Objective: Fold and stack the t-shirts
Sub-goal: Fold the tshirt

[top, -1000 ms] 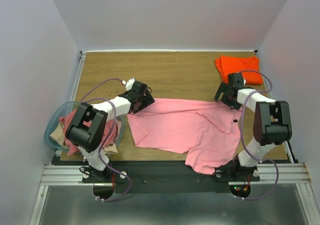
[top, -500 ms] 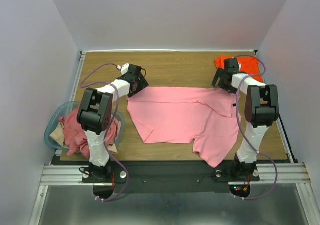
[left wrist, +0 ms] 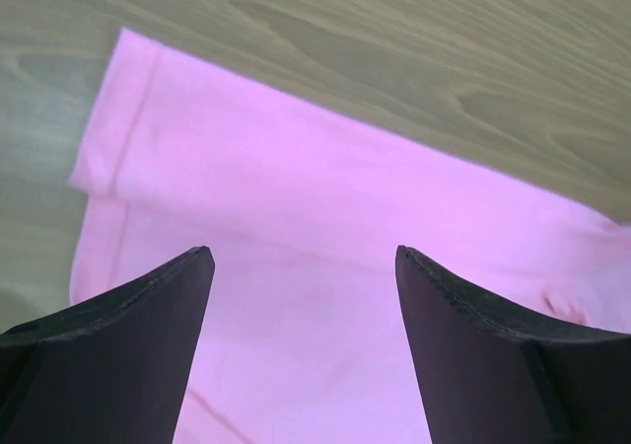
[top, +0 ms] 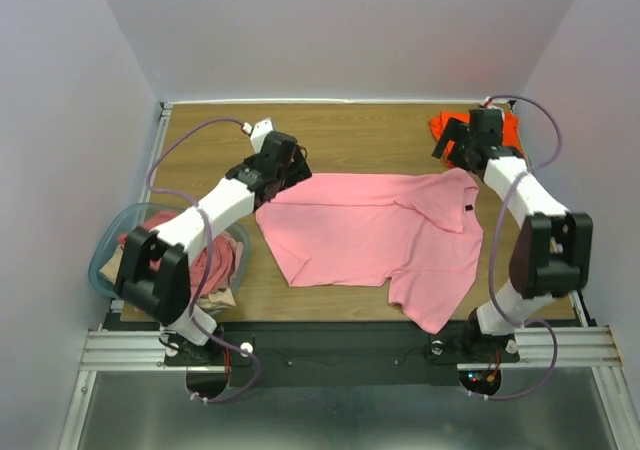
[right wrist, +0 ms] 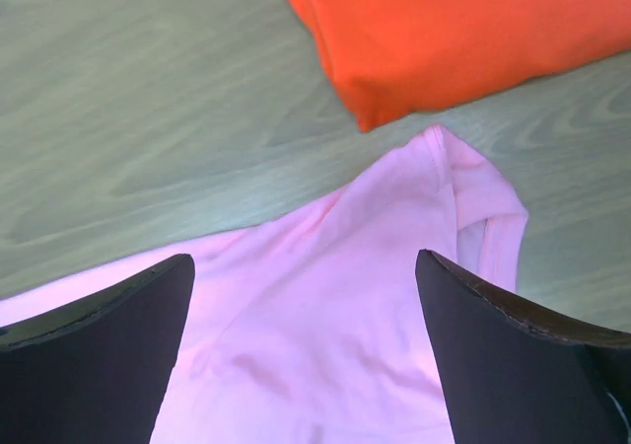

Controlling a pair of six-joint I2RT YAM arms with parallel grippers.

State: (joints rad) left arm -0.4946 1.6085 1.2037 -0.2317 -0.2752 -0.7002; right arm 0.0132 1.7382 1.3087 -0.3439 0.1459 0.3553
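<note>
From above: pink t-shirt [top: 370,235] spread across the tabletop [top: 350,135], far right corner flipped over. Left tool [top: 283,165] and right tool [top: 470,135] at its far corners, both splayed, gripping nothing. Orange t-shirt [top: 505,125] folded just beyond; more shirts heaped in the tub [top: 105,260].

Left wrist: hovers above a doubled corner; risks pinching only one layer.

Right wrist: pink sleeve tip near the orange edge, possibly touching; risks snagging both.

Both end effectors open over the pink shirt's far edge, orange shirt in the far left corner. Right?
No: the orange shirt lies in the far right corner, by the right end effector, as the top external view shows. The rest holds: it and the left end effector are open over the pink shirt's far edge.
</note>
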